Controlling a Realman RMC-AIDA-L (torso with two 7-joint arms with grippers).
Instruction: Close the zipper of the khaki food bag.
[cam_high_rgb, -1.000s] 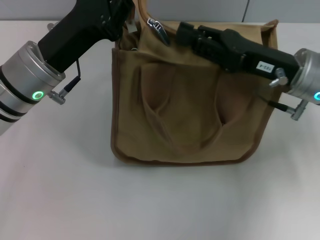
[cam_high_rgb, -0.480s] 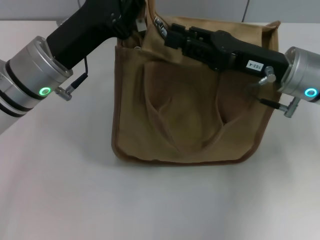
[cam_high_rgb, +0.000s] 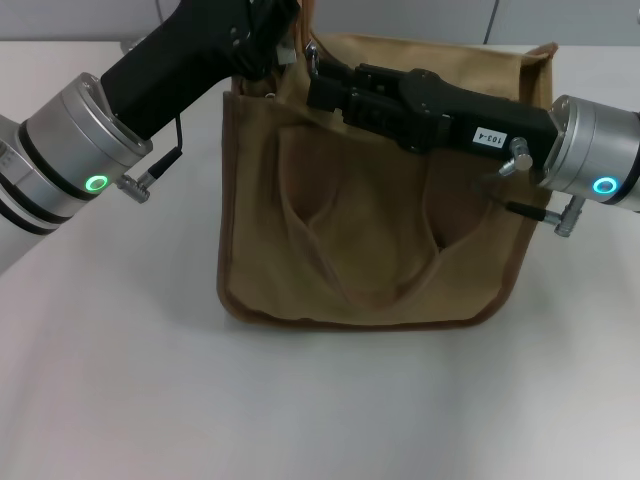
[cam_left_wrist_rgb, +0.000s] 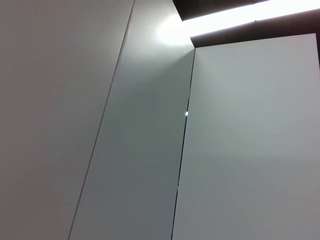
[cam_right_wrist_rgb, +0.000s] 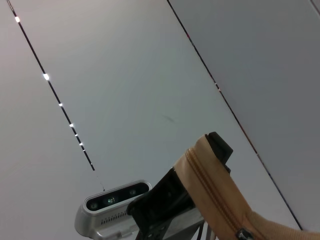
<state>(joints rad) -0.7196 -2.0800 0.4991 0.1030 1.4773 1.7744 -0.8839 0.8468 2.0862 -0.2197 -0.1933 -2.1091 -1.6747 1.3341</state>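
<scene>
Right gripper: my right gripper (cam_high_rgb: 318, 82) lies across the top of the khaki food bag (cam_high_rgb: 370, 250), its tip at the bag's upper-left end. I cannot tell from here whether it is clamped on the pull tab or merely beside it; the tip hides the tab.

Left gripper: my left gripper (cam_high_rgb: 272, 40) is at the bag's top-left corner, right next to the right one. It looks to be pinching the fabric there as an anchor, but the fingers are hidden, so I cannot tell their state.

Zipper: in the right wrist view the zipper (cam_right_wrist_rgb: 215, 195) runs as a tan toothed line along a raised strip of the bag's rim, taut and lifted, with the left gripper's dark body just behind it.

Bag: it stands upright on the white table (cam_high_rgb: 150, 380), handles drooping down its front face, the top edge pulled up toward the left corner.

Step in hand, as I judge it: the pull is at or close to the left end of its run.

How I'd do it well: hold the corner firm with the left so the rim stays tense, keep my right travelling straight along the zipper line rather than lifting, and avoid dragging the whole bag sideways.

Risk: fabric bunching under the slider, or the tab slipping out unnoticed.
</scene>
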